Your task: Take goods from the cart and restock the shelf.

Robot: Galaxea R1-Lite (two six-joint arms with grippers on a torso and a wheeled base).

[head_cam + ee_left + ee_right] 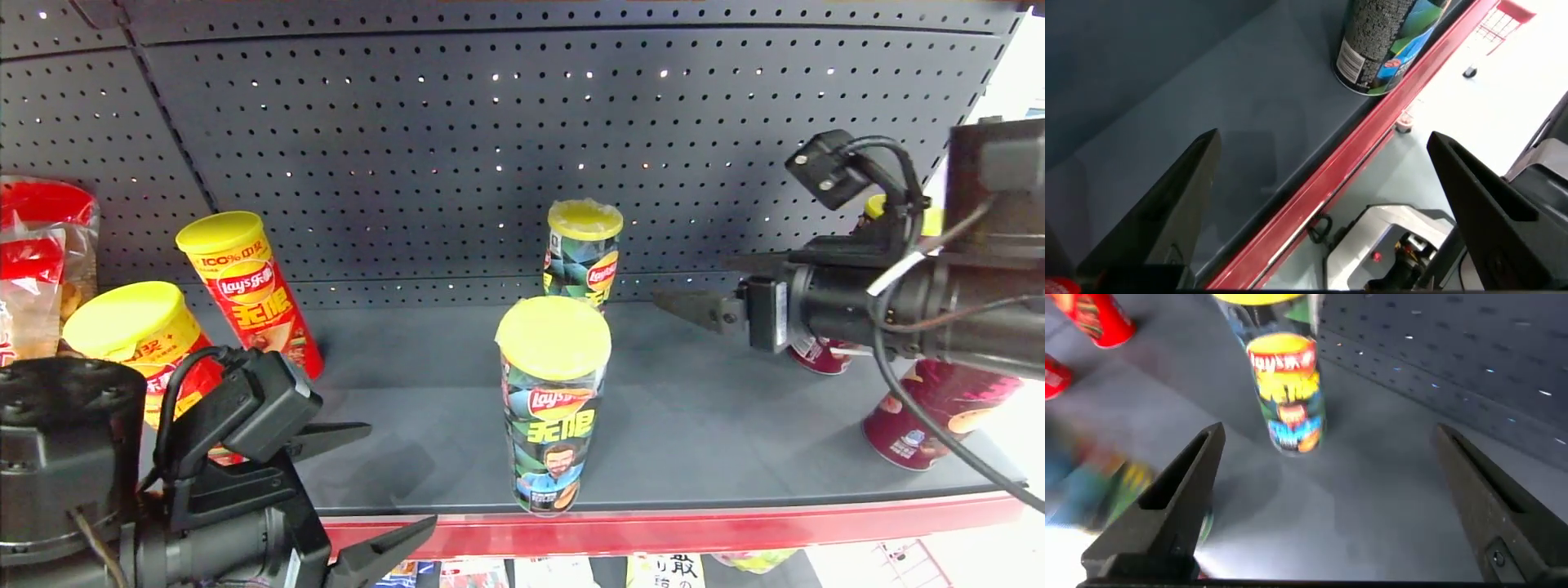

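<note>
Left gripper (403, 472) was wide open and empty at the shelf (694, 425) lip, with the front can (553, 400) upright just beyond its tips. Right gripper (694, 282) was also spread wide, holding nothing, rear can (582, 253) straight ahead. I read both cans as stocked, labels out.

On your grey shelf (694, 425) (red lip (653, 531) in front), a green front can (553, 408) stands at the edge, a back can (582, 253) behind it; red cans (249, 290) left, maroon cans (922, 416) right.
</note>
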